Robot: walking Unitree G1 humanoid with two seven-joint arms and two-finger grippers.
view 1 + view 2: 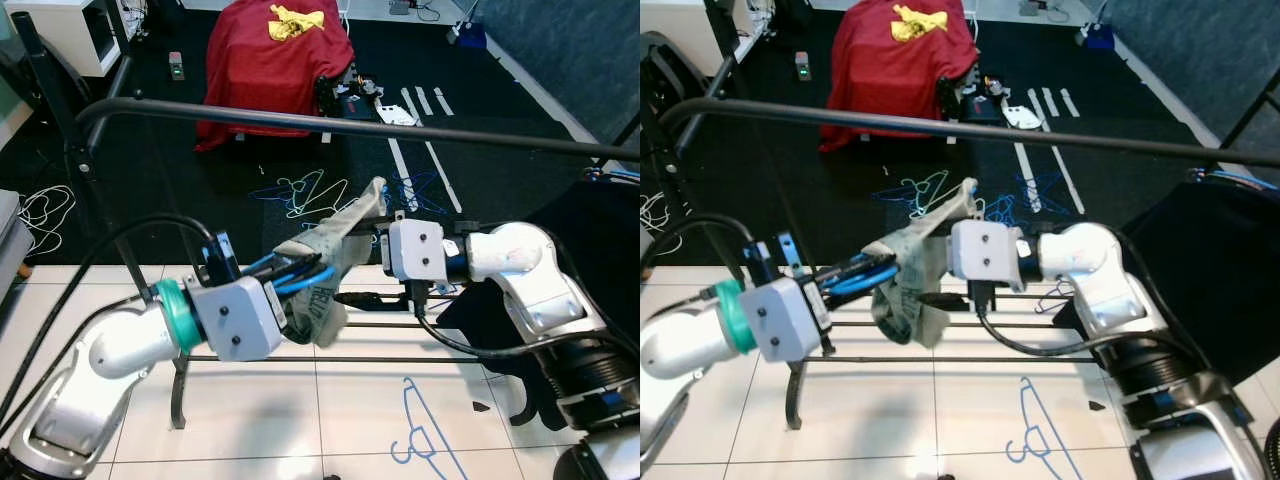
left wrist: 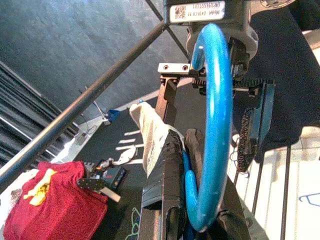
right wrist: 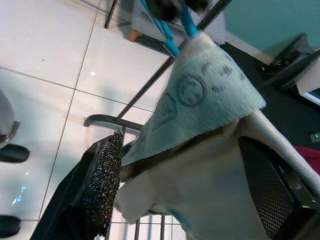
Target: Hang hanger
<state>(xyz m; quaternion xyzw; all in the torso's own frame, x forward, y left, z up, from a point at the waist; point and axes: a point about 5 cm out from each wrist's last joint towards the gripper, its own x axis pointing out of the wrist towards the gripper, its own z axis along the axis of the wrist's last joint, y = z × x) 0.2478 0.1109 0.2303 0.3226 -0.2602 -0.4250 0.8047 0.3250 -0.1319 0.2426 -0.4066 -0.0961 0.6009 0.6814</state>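
Blue hanger [image 1: 300, 275], draped in a pale garment [image 1: 335, 262], gripped by left pincer [image 1: 305, 272], hook end toward two o'clock. Black rail [image 1: 350, 122] overhead at twelve; right pincer [image 1: 365, 240] open at garment's far end.

White tile floor [image 1: 300, 410] meets black carpet [image 1: 200, 170].
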